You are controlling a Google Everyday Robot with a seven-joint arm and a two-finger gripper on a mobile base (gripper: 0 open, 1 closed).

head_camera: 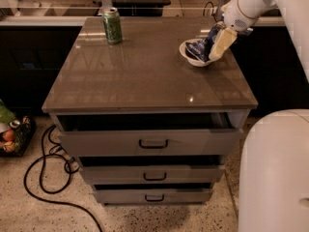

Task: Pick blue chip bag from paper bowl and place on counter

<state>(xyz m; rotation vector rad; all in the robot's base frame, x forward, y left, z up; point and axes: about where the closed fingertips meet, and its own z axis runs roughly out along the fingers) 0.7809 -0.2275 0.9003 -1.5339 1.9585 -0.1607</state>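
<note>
The crinkled dark-blue chip bag (199, 48) sits in the small white paper bowl (185, 51), its top leaning against the cream gripper (216, 46). I cannot tell whether the gripper holds it. The bowl stands at the right rear of the glossy grey-brown counter (145, 79). A green soda can (112, 26) stands upright well apart, at the left rear.

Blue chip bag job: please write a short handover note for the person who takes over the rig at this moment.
Gripper: down at the paper bowl, against the right side of the blue chip bag. I cannot tell whether it holds the bag.
Blue chip bag: inside the paper bowl, not lifted.
Paper bowl: back right of the counter.
Green can: back left, well apart from the bowl.
Done: the gripper has reached the bag.
Left: lift the bag out of the bowl and set it down on the counter.
</note>
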